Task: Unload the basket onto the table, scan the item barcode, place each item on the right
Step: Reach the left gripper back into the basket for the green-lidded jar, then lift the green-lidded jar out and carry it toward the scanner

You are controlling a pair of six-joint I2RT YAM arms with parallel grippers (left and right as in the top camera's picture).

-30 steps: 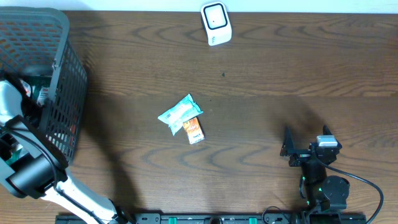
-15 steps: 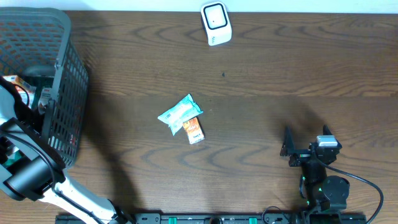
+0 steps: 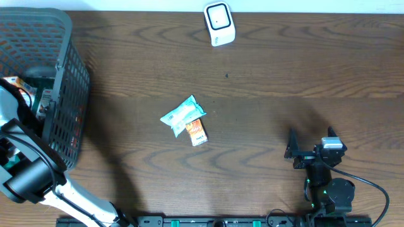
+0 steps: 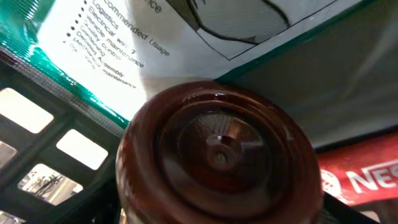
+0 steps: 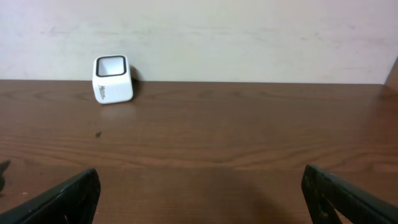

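Down inside the basket (image 3: 74,75), the left gripper (image 3: 28,94) hangs right over a brown jar lid (image 4: 217,149); whether it's grasping, I can't tell. Well right of the basket, the right gripper (image 5: 200,179) sits spread wide, holding nothing.

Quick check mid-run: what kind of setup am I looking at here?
Likely a mock shop checkout on a wooden table: a dark mesh shopping basket holding packaged goods, a small white barcode scanner at the far edge, and snack packets mid-table.

You see one basket (image 3: 71,88) at nine o'clock, one scanner (image 3: 219,23) at twelve, and two mid-table items: teal packet (image 3: 182,113), orange packet (image 3: 197,132).
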